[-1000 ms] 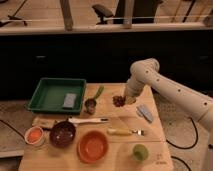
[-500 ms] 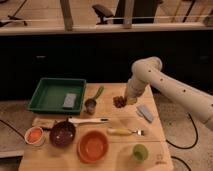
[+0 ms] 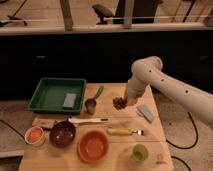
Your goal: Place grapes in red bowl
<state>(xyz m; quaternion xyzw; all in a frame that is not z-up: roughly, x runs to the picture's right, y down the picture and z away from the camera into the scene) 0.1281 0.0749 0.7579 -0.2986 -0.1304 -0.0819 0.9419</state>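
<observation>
Gripper, jaws closed on the grapes; the red bowl lies nearer the camera and leftward, well apart.

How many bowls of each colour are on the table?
Red bowl: 1
Purple bowl: 1
White bowl: 1
Total: 3 bowls
The gripper is at the grapes, to the right of the metal cup.
</observation>
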